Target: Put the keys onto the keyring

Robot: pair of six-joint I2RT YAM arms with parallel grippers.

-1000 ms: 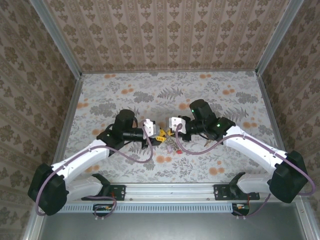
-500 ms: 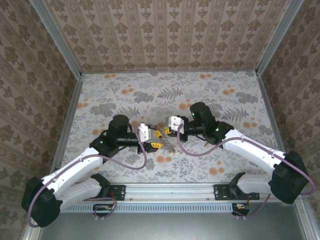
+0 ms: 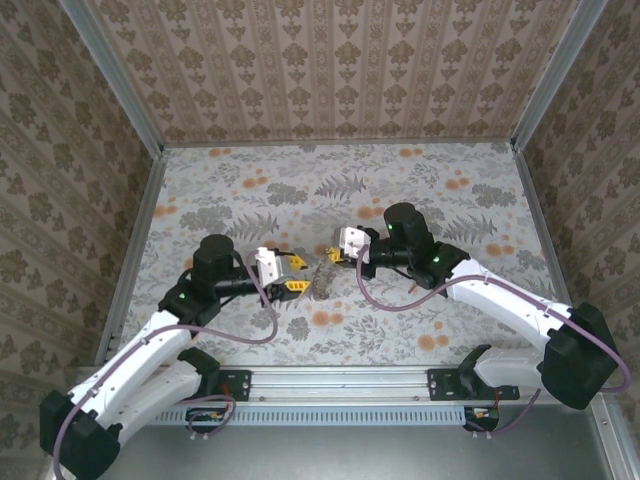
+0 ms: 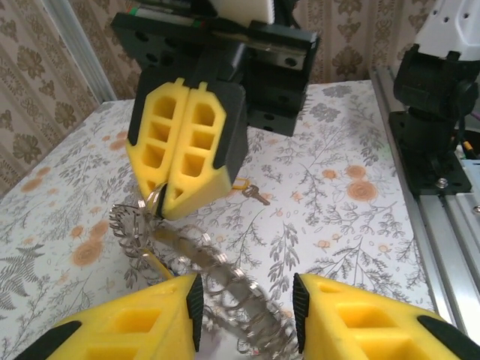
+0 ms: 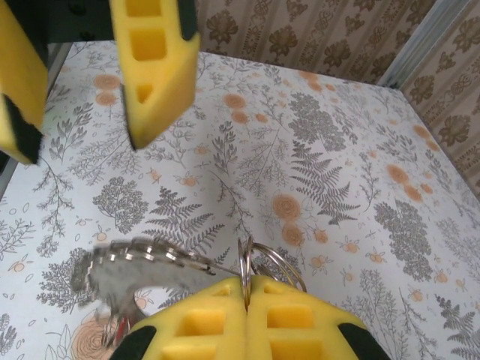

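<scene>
Floral table [image 3: 420, 200], damask walls [image 3: 330, 70], blurred keys [image 5: 135, 266], seemingly bunched

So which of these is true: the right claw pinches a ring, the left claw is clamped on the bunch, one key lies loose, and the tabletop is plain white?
1. The right gripper is shut on a thin metal ring. True.
2. The left gripper is clamped tight on the bunch of rings and keys. False: its yellow fingers stand apart, gripping nothing.
3. A small loose key lies on the table, apart from the bunch. True.
4. The tabletop is plain white. False: it has a print of grey ferns and orange flowers.
</scene>
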